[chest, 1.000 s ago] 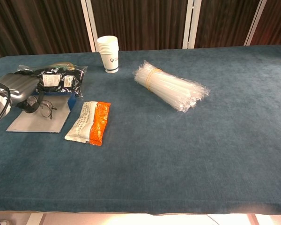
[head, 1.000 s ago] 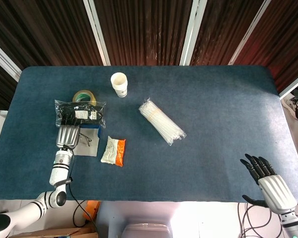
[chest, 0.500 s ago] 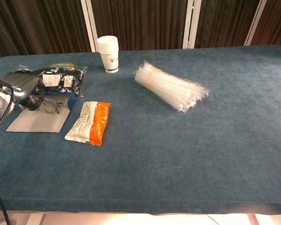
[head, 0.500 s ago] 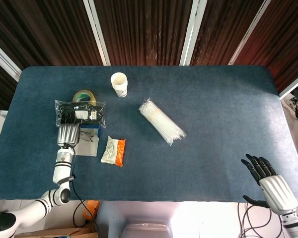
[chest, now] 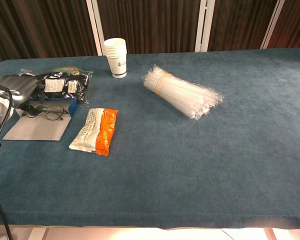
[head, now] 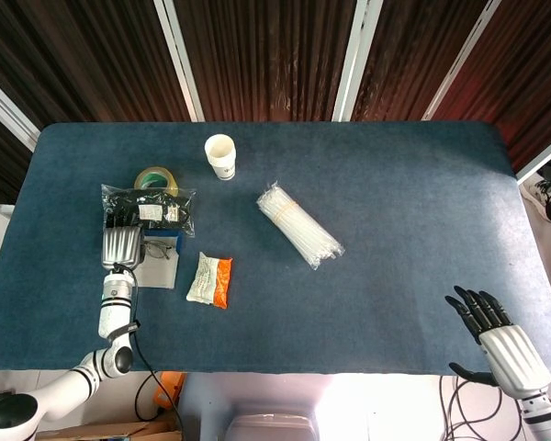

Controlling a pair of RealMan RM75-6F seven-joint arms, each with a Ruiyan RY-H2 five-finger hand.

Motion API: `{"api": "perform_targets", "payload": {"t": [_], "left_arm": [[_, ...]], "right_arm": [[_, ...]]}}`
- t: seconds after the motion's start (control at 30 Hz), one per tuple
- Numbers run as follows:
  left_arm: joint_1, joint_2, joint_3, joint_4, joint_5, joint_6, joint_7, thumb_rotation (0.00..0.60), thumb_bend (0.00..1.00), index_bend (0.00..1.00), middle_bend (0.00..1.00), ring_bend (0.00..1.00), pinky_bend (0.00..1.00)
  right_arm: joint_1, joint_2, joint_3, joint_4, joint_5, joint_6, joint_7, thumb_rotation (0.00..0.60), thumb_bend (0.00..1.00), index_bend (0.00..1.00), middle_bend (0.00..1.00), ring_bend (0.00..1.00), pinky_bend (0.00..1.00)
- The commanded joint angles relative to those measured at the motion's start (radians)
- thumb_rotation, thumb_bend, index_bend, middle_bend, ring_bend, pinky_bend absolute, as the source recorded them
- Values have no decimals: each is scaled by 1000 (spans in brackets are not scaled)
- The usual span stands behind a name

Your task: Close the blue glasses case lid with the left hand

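Observation:
The blue glasses case point(head: 168, 243) lies open at the table's left, showing as a flat grey panel point(chest: 36, 127) with a blue edge point(chest: 78, 105). A pair of glasses point(chest: 54, 114) rests on its far part. My left hand point(head: 121, 246) lies over the case's left side, its silver back up and its dark fingers point(chest: 39, 96) bent down beside the glasses. The fingers are mostly hidden, so I cannot tell whether they hold anything. My right hand point(head: 492, 333) hovers over the table's near right corner, fingers spread and holding nothing.
A black packet in a clear bag point(head: 150, 211) and a tape roll point(head: 155, 176) lie just beyond the case. A white and orange packet point(head: 210, 280) sits to its right. Stacked paper cups point(chest: 115, 58) and a bundle of clear straws point(chest: 182, 92) stand further right.
My left hand has slid away from me over the case, toward the black packet. The grey panel has shifted slightly left. The right hand has not moved.

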Motion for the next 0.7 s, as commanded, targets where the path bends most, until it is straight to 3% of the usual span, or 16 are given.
{"api": "perform_targets", "payload": {"t": [0.03, 0.2, 0.33, 0.5, 0.7], "left_arm": [[2, -6, 5, 6, 14, 21, -9, 600, 351, 340, 169, 112, 164], [4, -13, 4, 7, 21, 36, -14, 600, 344, 278, 153, 108, 172], [39, 29, 30, -81, 78, 103, -65, 600, 344, 265, 147, 107, 173], [150, 185, 125, -357, 205, 218, -175, 600, 328, 298, 133, 90, 171], [213, 386, 216, -649, 201, 154, -127, 600, 295, 330, 58, 9, 130]], "right_arm": [[-3, 2, -2, -1, -3, 5, 2, 600, 271, 0, 0, 0, 0], [-5, 4, -2, 2, -7, 11, 9, 600, 271, 0, 0, 0, 0], [1, 2, -2, 4, -5, -2, 4, 600, 271, 0, 0, 0, 0], [2, -1, -7, 0, -12, -6, -6, 600, 271, 0, 0, 0, 0], [-1, -7, -20, -4, -39, -4, -23, 600, 271, 0, 0, 0, 0]]}}
